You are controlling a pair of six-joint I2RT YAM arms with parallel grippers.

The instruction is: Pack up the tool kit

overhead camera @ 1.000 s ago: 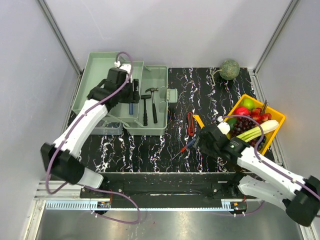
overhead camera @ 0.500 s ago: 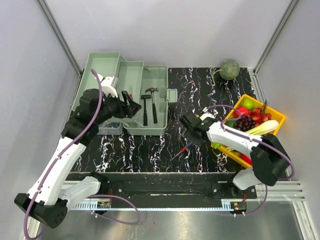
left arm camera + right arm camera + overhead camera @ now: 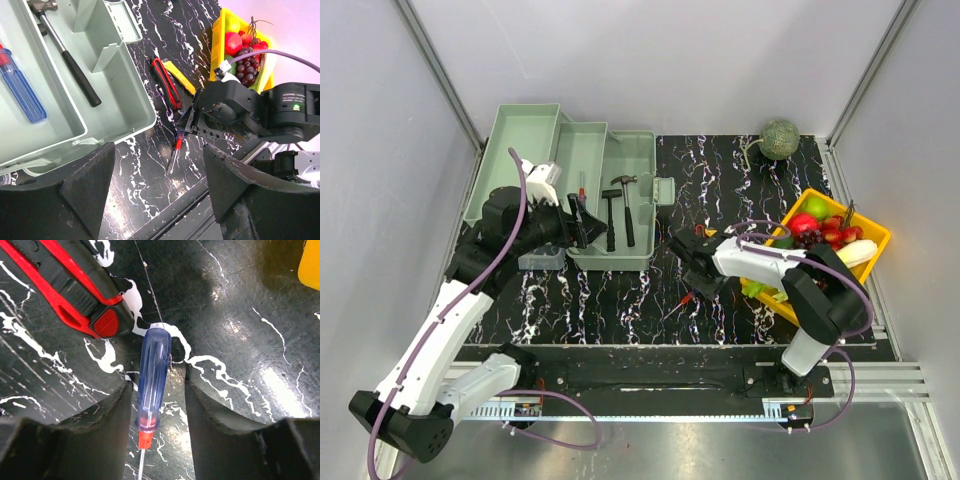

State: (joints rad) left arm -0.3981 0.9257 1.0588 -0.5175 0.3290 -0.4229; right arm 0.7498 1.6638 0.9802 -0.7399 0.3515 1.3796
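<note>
- Blue see-through plastic: that's the screwdriver (image 3: 152,375) handle, lying flat on the black marbled desk (image 3: 620,300), around the middle and a little toward the near edge.
- The right jaws are down over it, one on each side of the handle. A sliver of desk shows on both sides, so they are apart and not clamped.
- They cross the handle at its thick part, square to its length. I'd say that is for a firm pinch that won't roll.
- Its long axis runs on a diagonal: the butt points to the far-right corner and the thin shaft to the near-left.
- The red utility knife lies just beside the butt, so it's tight there.
- The toolbox (image 3: 620,264) sits at the far-left corner, open, with a hammer (image 3: 65,50) inside lying along its length.
- The left jaws hang over the toolbox's near rim, spread wide and empty, likely waiting clear of the drop spot.
</note>
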